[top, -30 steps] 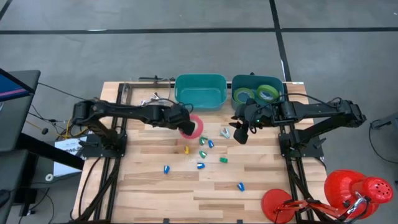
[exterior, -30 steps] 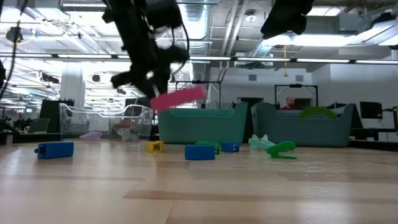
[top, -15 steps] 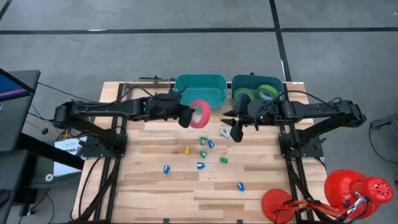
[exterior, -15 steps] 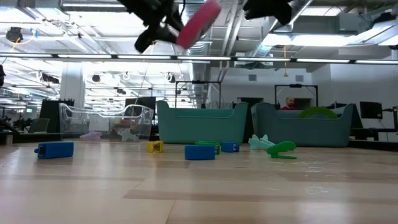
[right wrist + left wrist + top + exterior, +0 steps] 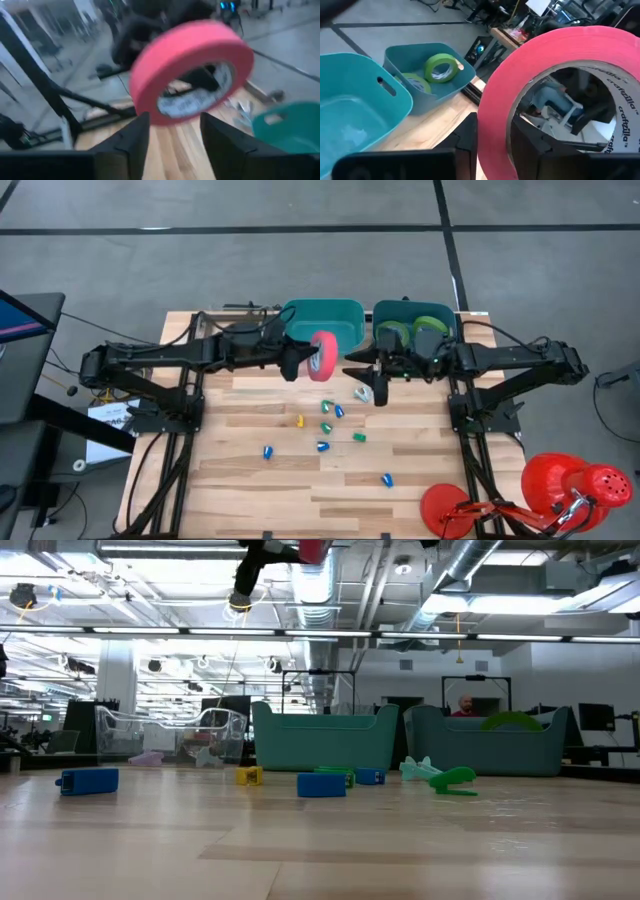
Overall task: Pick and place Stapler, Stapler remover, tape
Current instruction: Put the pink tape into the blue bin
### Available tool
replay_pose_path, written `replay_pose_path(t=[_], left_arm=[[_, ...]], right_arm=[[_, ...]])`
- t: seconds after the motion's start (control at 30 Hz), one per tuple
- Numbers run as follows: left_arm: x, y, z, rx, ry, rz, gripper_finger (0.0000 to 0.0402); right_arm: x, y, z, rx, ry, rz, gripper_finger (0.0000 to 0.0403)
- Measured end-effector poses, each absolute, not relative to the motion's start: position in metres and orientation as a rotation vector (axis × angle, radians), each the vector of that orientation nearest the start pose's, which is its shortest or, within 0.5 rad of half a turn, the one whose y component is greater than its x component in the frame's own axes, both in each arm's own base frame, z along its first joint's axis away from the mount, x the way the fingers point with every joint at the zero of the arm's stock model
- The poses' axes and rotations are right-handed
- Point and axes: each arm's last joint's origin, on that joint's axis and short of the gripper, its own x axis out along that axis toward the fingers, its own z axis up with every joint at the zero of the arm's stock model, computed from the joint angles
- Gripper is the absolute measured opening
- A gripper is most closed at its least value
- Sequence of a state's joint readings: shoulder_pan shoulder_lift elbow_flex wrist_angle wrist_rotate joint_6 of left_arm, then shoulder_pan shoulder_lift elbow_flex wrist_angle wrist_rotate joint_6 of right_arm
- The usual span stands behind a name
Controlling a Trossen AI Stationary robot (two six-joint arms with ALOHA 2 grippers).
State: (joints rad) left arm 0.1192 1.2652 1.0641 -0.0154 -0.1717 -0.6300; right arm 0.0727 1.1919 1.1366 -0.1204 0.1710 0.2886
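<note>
Above the table's far middle, left gripper [image 5: 300,360] clamped on the pink-red tape roll [image 5: 322,356], one finger through its open centre as seen from the left wrist. Raised well clear of the wood since half a second ago, and carried from the scattered small pieces toward the near edge of the empty teal bin [image 5: 322,326]. Right gripper [image 5: 372,376] turned to face the roll, fingers spread either side of it in the right wrist view, not touching. Two green tape rolls [image 5: 418,331] already lying in the right-hand teal bin [image 5: 381,313]. Judged a mid-air handover to the right arm, or a carry toward the bin with the green rolls; cannot tell which. Small coloured pieces [image 5: 326,427] left untouched on the table [image 5: 230,470]
</note>
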Motion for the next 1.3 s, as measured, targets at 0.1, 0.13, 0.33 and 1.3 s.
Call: replay_pose_path(t=[0.1,0.13,0.33,1.3], left_arm=[[0.285,0.038,0.347,-0.623,0.094,0.31,0.0075],[0.285,0.038,0.349,-0.624,0.08,0.298,0.0075],[0.287,0.037,0.356,-0.631,0.029,0.227,0.0075],[0.287,0.036,0.358,-0.632,0.006,0.209,0.0077]], right_arm=[[0.266,0.016,0.386,0.279,0.087,-0.07,0.0217],[0.266,0.016,0.388,0.283,0.065,-0.06,0.023],[0.266,0.017,0.396,0.339,-0.01,0.002,0.0276],[0.304,0.022,0.38,0.393,-0.076,0.088,0.0282]])
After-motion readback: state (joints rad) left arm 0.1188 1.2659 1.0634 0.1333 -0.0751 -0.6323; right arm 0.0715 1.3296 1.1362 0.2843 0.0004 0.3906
